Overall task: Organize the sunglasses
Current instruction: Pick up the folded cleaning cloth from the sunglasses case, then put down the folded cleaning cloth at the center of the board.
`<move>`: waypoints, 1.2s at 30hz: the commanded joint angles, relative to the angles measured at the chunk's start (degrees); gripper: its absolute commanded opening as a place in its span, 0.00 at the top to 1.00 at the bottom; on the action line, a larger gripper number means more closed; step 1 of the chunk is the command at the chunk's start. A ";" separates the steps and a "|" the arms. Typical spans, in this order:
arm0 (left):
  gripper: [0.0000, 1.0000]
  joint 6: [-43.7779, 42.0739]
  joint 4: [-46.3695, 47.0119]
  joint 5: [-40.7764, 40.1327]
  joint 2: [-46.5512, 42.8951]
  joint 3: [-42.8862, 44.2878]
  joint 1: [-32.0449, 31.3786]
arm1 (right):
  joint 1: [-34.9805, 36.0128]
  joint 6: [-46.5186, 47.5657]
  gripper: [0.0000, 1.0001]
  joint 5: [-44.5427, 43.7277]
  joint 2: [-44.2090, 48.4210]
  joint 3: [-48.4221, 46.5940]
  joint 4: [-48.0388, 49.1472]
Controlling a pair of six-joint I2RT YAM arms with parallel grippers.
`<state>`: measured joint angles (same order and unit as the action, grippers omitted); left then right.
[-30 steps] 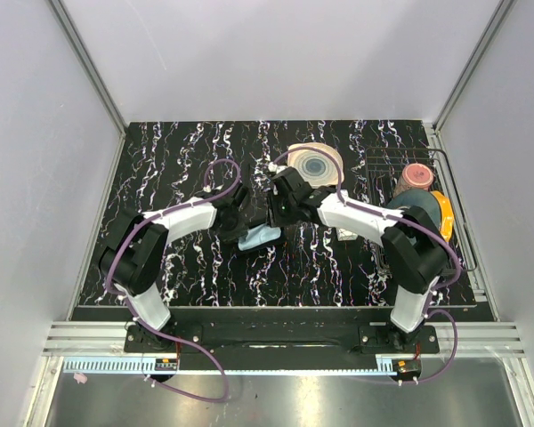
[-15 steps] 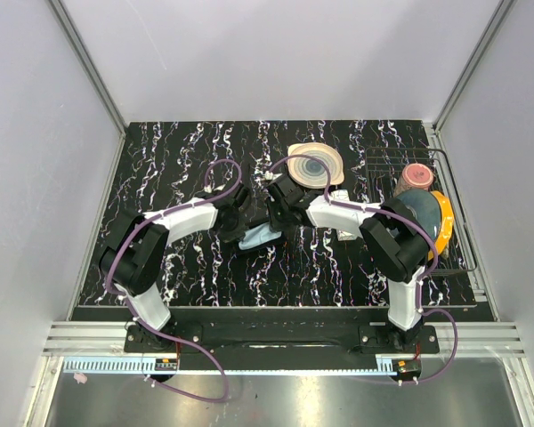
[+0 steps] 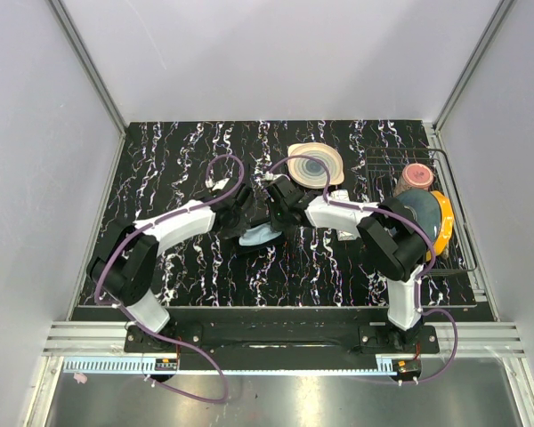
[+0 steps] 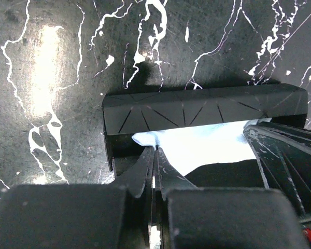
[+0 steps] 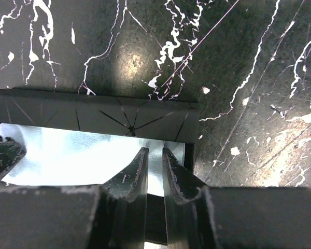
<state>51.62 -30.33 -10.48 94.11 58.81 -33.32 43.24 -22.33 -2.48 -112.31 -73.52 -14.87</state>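
Note:
The sunglasses show in no view. A black folding case (image 4: 197,106) with a pale blue lining (image 4: 207,145) lies mid-table; it also shows in the right wrist view (image 5: 93,116) and the top view (image 3: 260,236). My left gripper (image 4: 154,149) is at its left end, jaws pressed together at the corner of the lining. My right gripper (image 5: 154,151) is at its right end, jaws a narrow slit apart over the pale blue lining. In the top view the left gripper (image 3: 242,222) and right gripper (image 3: 281,216) flank the case.
A pink-rimmed plate (image 3: 316,165) lies behind the grippers. A small white object (image 3: 338,194) sits by the right arm. A wire rack (image 3: 458,258) at the right edge holds a pink cup (image 3: 416,173), a grey-blue bowl (image 3: 418,205) and an orange dish (image 3: 443,218).
My left arm has stretched further right, bringing its gripper closer onto the case. My right gripper has stayed almost in place. The case has barely moved.

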 commanded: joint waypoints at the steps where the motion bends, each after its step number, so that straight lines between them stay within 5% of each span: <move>1: 1.00 -1.52 1.94 -3.05 -2.87 1.66 -0.60 | 0.35 0.44 0.78 -0.77 -0.63 -1.45 0.46; 13: 1.00 -3.80 5.02 -1.21 -6.82 1.48 -2.10 | 0.35 -0.17 0.77 -1.21 2.62 -1.63 -0.42; 21: 1.00 -6.52 3.35 0.46 -8.50 5.79 -1.84 | 0.17 -1.31 0.58 -3.14 8.07 -3.91 -2.88; 36: 1.00 -10.30 -1.48 4.77 -18.59 -1.14 10.99 | -0.09 0.18 0.51 4.48 4.04 -13.05 -4.90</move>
<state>43.05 -30.04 -7.11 80.77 60.20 -24.34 43.18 -22.96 -2.11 -105.91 -82.26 -19.77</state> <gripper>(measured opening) 0.018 0.490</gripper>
